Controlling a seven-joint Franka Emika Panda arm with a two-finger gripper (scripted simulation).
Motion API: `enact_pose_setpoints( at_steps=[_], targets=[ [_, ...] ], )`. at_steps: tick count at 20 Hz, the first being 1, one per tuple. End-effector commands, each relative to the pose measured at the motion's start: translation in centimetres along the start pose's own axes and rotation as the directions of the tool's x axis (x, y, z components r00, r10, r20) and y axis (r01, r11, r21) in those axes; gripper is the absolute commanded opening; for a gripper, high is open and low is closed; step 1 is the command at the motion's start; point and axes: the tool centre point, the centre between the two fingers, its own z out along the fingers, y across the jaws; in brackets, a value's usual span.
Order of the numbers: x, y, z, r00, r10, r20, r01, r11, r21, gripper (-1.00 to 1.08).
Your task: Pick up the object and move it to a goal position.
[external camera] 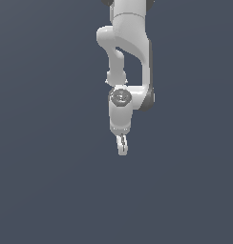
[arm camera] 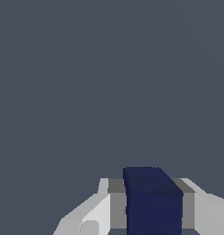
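The gripper (arm camera: pixel 153 215) is pinching the dark navy-blue block (arm camera: pixel 153 197): in the wrist view the block sits squarely between the two white fingers (arm camera: pixel 98 211), with the grey pads pressed against its opposite side faces and no gap showing on either side. The block fills the space between the jaws, and one face of it stands out beyond the pads towards the open grey ground.

In the exterior view the gripper (external camera: pixel 121 145) hangs straight down from the wrist of the Panda arm (external camera: pixel 125 62), its fingers drawn close together; the block itself is too small and too hidden between them to make out there.

So the relation that matters is already settled on the pincer's side: the block lies directly between the fingertips, not offset to either side, and being cube-like it has no long axis to align.

What the coming move turns on is the direction from the pincer to the goal, and no goal marker is visible in either view; beyond the fingers there is only plain, unmarked grey ground (arm camera: pixel 109 82). Whether the block is lifted clear of that ground cannot be told.
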Motion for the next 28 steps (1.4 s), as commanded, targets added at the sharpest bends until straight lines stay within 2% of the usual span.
enact_pose_setpoints(
  at_steps=[1, 7, 22, 28],
  targets=[
    [0.1, 0.2, -1.9, 1.0, 0.0, 0.0, 0.0, 1.0, 0.001, -1.0],
    [0.5, 0.9, -7.9, 1.0, 0.001, 0.001, -0.001, 1.0, 0.001, -1.0],
    [1.8, 2.7, -25.9, 1.0, 0.003, -0.002, -0.003, 1.0, 0.001, -1.0],
    [2.1, 3.1, -31.6, 1.0, 0.002, -0.002, -0.002, 1.0, 0.001, -1.0]
  ],
)
